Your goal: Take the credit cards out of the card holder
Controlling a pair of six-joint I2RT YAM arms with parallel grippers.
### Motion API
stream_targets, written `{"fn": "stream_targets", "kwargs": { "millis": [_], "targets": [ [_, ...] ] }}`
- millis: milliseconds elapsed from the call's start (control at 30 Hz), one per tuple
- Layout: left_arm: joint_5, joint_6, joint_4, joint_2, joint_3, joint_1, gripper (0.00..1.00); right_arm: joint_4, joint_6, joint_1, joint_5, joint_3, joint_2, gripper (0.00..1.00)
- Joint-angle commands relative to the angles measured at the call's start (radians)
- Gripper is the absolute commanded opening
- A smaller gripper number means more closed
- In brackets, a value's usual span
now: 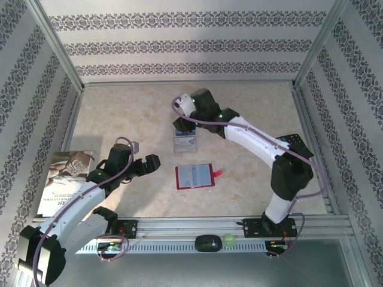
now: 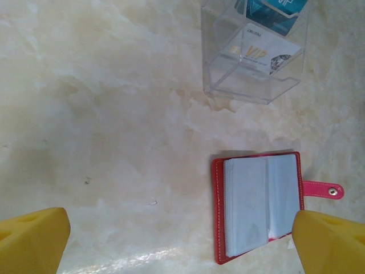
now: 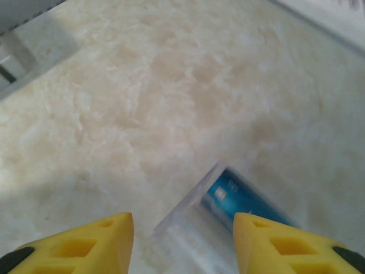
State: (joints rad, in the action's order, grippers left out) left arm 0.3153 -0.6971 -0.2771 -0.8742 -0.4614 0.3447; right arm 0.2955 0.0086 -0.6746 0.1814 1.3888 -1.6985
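Okay, the red card holder (image 1: 194, 177) lies open flat on the table (image 1: 119, 119), near the middle, its clear sleeves facing up and its strap tab (image 2: 323, 190) sticking out to the right. Just beyond it, apart from it, sits a clear plastic box (image 2: 251, 80), and that is where the credit cards are: a blue card (image 3: 239, 200) and a pale card with VIP print (image 2: 265, 51), both inside the box. Whether the blue one leans or lies flat is hard to tell.

Up above that box hangs the right gripper (image 3: 182, 225). Its yellow fingers (image 3: 74, 242) stand apart with nothing pinched between them, and the blue card shows down in the gap, below the tips.

Over on the other side, the left gripper (image 1: 151, 162) hovers to the left of the card holder, apart from it, jaws spread wide and holding nothing. From its wrist camera the holder sits just beside the right-hand finger (image 2: 331, 242).

Off to the edges, a book (image 1: 64, 179) lies at the left of the table and a black calculator (image 1: 292, 140) at the right, by the right arm.
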Motion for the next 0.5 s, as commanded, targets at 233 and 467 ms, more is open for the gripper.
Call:
{"fn": "stream_targets", "kwargs": {
  "millis": [233,467],
  "targets": [
    [0.049,-0.071,0.117,0.069,0.111,-0.007,0.97,0.125,0.365,-0.223,-0.265,-0.327,0.143,0.51],
    [0.077,-0.077,0.152,0.072,0.145,-0.007,0.97,0.192,0.408,-0.367,-0.340,-0.327,0.027,0.48]
  ]
}}
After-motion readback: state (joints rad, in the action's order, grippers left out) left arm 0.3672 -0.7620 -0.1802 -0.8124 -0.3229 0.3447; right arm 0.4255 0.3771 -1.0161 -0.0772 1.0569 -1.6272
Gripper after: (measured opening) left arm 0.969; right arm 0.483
